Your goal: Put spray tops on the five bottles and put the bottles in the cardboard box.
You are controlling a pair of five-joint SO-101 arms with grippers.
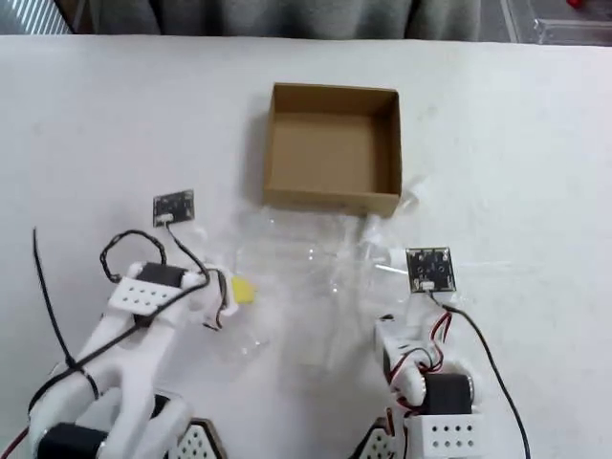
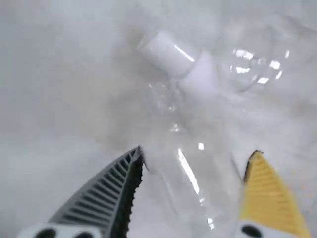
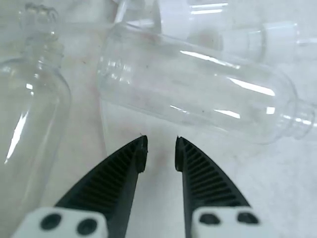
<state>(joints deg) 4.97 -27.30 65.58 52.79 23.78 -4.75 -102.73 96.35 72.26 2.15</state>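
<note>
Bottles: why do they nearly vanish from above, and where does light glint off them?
High view: the clear bottles blend into the white table, marked by faint glints. Right wrist view: streaks of glare run along a lying bottle. Left wrist view: small highlights dot the bottle.

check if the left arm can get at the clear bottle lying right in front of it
Probably yes: the left gripper is open and the clear bottle lies between its fingers, with nothing blocking.

arms point(image 1: 124, 344) white | cables point(image 1: 50, 306) black, red | left fingers point(image 2: 106, 198) grey, yellow | right fingers point(image 3: 119, 183) black
</note>
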